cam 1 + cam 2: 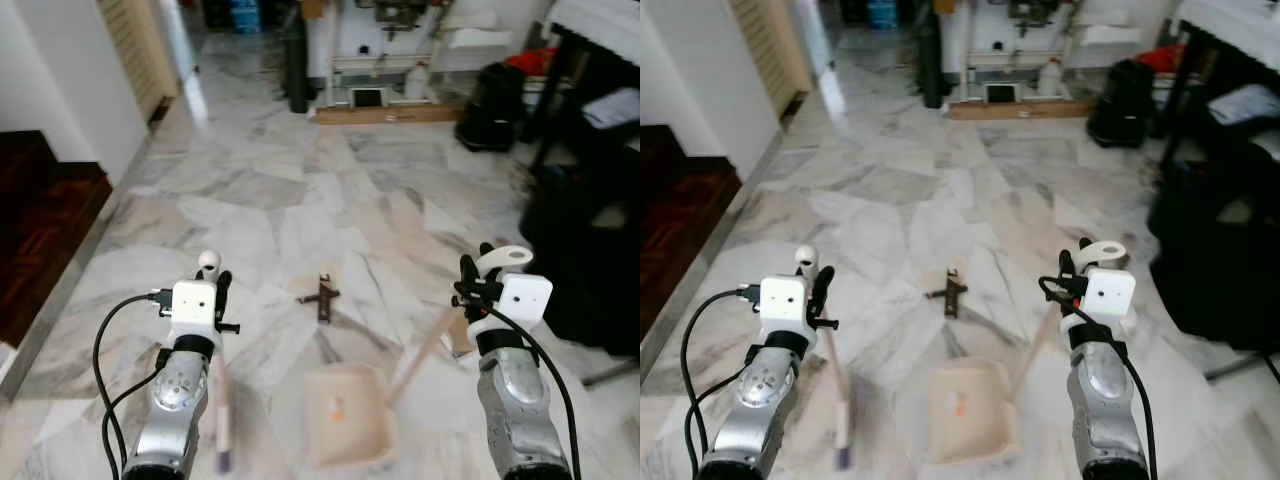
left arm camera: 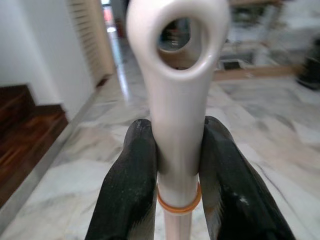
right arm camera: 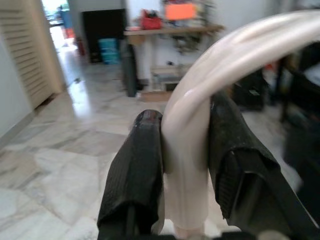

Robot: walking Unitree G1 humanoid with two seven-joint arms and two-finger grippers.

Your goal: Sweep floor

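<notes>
Marble floor, seemingly wooden debris

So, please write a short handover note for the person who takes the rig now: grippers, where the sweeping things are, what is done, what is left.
Left gripper: shut on the broom handle, near its top; the brush end is down on the marble floor.
Right gripper: shut on the dustpan handle; the dustpan sits on the floor between the arms.
Done: both tools are in hand.
Left: dark debris lies ahead of the dustpan, apart from it. Probably sweep it into the pan next.
</notes>
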